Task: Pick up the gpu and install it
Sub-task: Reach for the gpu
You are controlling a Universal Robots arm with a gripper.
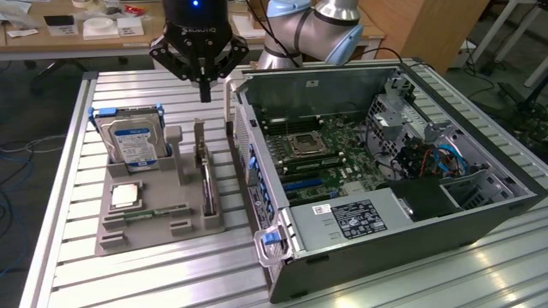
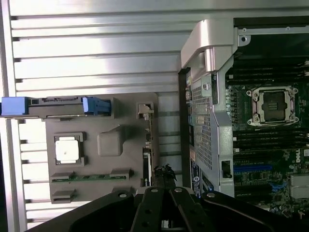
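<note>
End effector (image 1: 205, 95) is closed on nothing, fingertips pressed together. I see it hanging clear above the surface (image 1: 128, 276), up over the gpu side of the grey holder (image 1: 158, 226). The gpu (image 1: 204, 170) stands on edge in the holder's slot nearest the PC case (image 1: 385, 215), not touched. The hard drive (image 1: 133, 141), CPU chip (image 1: 126, 194) and memory stick (image 1: 154, 213) also sit in the holder. The case lies open just beside it, motherboard (image 1: 325, 154) exposed.
</note>
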